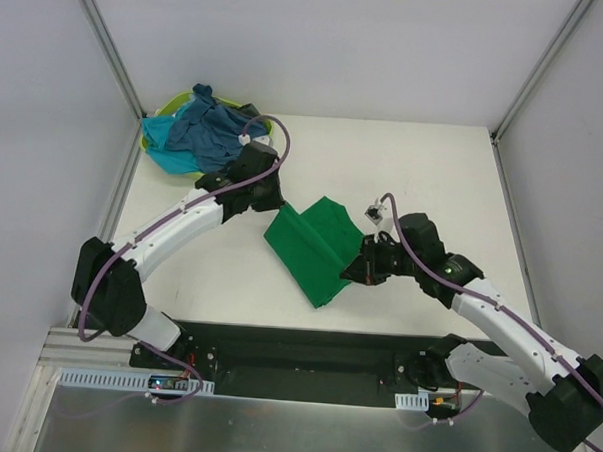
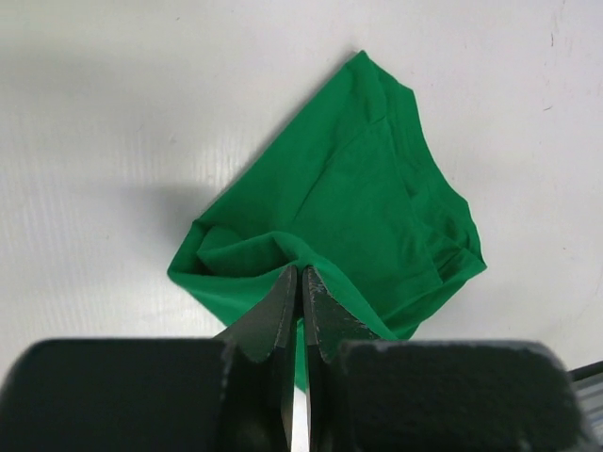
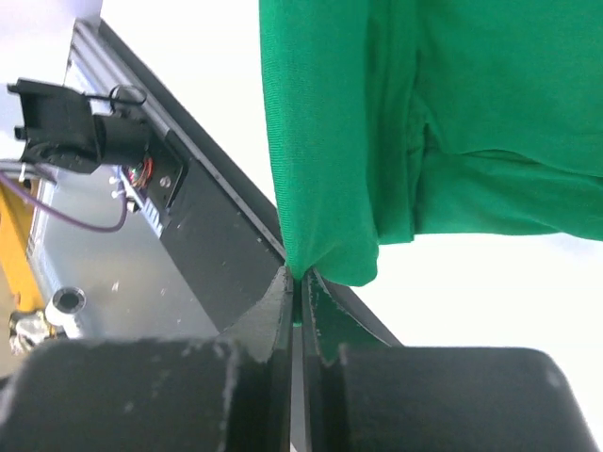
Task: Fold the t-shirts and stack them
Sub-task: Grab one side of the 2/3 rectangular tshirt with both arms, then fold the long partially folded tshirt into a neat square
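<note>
A bright green t-shirt (image 1: 316, 249) lies partly folded in the middle of the white table. My left gripper (image 1: 273, 203) is shut on the shirt's far left corner; in the left wrist view (image 2: 300, 275) cloth is pinched between the fingers, and the shirt (image 2: 358, 207) spreads away beyond them. My right gripper (image 1: 356, 269) is shut on the shirt's right edge; in the right wrist view (image 3: 296, 276) a fold of the shirt (image 3: 424, 122) is clamped at the fingertips and lifted. Blue, turquoise and dark t-shirts (image 1: 201, 132) are heaped at the far left corner.
A lime-green basket (image 1: 173, 104) shows under the heap of shirts at the far left. A black rail (image 1: 306, 351) runs along the table's near edge, on the near side of the right gripper. White walls with metal posts enclose the table on three sides.
</note>
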Tool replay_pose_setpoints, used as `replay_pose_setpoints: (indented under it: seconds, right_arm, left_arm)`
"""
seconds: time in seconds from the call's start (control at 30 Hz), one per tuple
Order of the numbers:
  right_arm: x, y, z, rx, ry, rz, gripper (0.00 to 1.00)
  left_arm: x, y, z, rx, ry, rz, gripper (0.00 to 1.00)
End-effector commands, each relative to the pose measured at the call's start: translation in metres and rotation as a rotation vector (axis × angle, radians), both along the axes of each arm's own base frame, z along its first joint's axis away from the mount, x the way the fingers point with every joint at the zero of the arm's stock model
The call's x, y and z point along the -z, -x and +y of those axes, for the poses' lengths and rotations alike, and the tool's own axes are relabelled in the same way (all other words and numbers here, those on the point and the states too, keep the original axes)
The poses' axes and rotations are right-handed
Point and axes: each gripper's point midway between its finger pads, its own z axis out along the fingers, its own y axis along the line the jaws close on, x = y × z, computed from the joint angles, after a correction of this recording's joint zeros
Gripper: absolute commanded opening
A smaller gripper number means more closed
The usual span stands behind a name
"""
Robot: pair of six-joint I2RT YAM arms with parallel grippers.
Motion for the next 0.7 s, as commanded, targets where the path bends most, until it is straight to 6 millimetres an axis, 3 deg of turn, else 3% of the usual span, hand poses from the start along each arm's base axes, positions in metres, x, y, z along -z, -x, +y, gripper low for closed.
replay_pose_setpoints:
  seconds: [0.0,0.37,0.67]
  right_arm:
    - [0.009,-0.007,-0.022,0.069,0.069,-0.004,0.00]
    - [0.025,-0.052,-0.055,0.227,0.140,0.007,0.00]
    - [0.048,-0.077,-0.070,0.295,0.191,0.053,0.01]
  left_arm:
    - [-0.020,-0.036,-0.012,-0.001,-0.014,-0.084,0.00]
    - [0.000,-0.080,-0.037,0.034,-0.069,-0.070,0.00]
    - [0.035,-0.102,-0.057,0.079,-0.101,-0.021,0.00]
